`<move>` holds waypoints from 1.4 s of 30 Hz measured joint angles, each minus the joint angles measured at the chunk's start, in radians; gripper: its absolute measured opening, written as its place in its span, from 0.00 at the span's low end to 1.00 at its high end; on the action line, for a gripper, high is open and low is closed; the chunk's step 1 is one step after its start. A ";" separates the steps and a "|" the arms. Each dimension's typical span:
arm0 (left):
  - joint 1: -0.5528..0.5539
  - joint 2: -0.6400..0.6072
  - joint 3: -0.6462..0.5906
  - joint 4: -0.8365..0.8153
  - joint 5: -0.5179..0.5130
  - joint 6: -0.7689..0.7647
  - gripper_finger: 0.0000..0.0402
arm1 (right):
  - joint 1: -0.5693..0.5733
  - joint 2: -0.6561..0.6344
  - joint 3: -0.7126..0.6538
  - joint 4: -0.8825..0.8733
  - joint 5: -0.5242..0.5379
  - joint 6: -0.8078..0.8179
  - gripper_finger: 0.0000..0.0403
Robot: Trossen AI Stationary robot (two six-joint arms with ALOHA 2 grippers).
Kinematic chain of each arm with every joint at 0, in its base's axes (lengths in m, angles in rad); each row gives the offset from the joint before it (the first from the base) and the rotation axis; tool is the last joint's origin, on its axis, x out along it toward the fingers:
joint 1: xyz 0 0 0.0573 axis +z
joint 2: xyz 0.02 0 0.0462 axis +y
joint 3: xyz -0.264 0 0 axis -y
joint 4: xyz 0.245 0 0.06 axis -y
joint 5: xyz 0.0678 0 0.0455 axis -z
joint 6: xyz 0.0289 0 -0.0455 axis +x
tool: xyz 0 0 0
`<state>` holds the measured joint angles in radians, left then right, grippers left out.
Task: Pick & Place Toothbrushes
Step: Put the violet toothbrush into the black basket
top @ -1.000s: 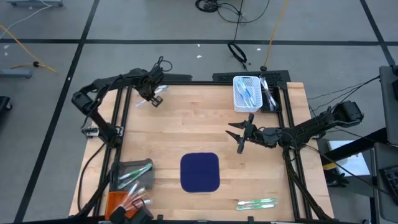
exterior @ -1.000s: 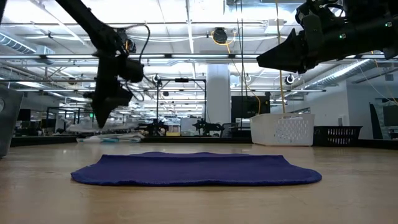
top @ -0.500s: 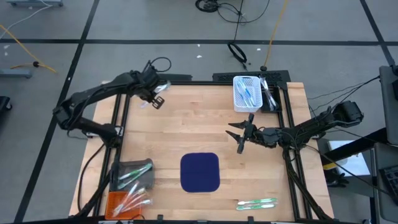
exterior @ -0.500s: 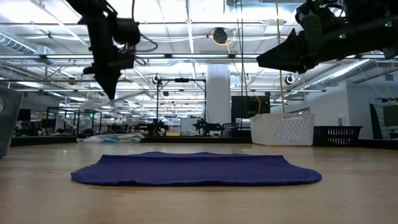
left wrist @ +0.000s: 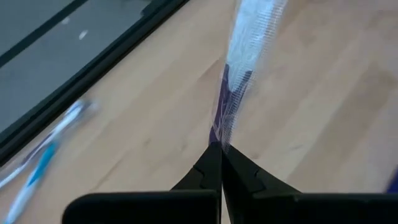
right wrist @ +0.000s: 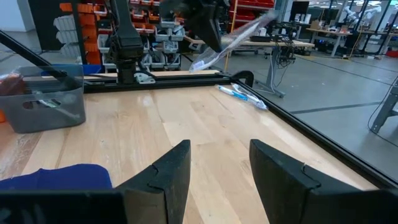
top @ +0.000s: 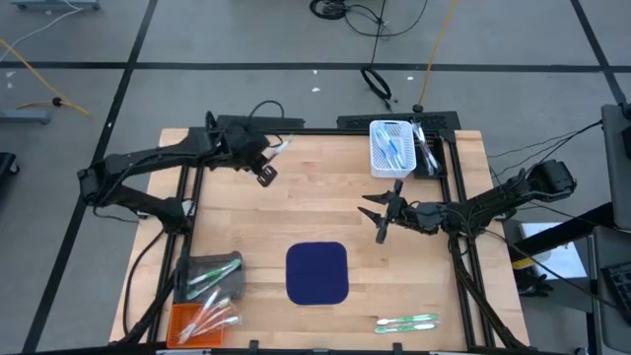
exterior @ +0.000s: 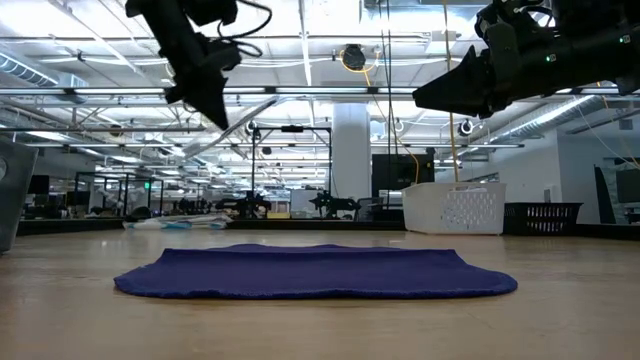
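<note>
A white basket (top: 390,147) stands at the far right corner of the wooden table (top: 315,207) with blue-and-white toothbrushes (top: 392,148) lying in it. At the near left corner a grey bin (top: 209,277) holds green toothbrushes (top: 209,279), and just beside it an orange bin (top: 197,320) holds pale ones. Two more green toothbrushes (top: 406,321) lie loose on the table near its right front edge, and another blue-and-white one (right wrist: 241,94) lies by the far left rim.

The left gripper (top: 267,164) hangs above the far left part of the table, pinched tight on a wrapped toothbrush (left wrist: 236,74) that sticks out past its fingertips. The right gripper (top: 379,214) waits over the right middle of the table, its jaws partly open with nothing between them.

A navy mat (top: 317,272) lies flat at the front centre. Beyond the table is a grey floor with black cables (top: 375,81), and the low view shows a bright workshop with ceiling lights.
</note>
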<state>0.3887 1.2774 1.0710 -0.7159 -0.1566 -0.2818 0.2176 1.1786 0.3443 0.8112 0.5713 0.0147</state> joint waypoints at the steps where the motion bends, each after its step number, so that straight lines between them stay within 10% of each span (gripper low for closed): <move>1: -0.017 0.000 0.000 0.019 0.000 -0.005 0.00 | 0.000 0.000 0.000 0.000 0.000 0.000 0.39; 21: -0.242 0.061 0.001 0.387 -0.072 0.017 0.00 | 0.000 0.000 0.000 0.000 0.000 0.000 0.39; 42: -0.371 0.384 0.000 0.851 -0.071 0.044 0.00 | -0.096 0.000 0.000 0.035 -0.050 -0.044 0.39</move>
<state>0.0178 1.6614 1.0714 0.1351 -0.2276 -0.2375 0.1215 1.1788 0.3447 0.8460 0.5211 -0.0297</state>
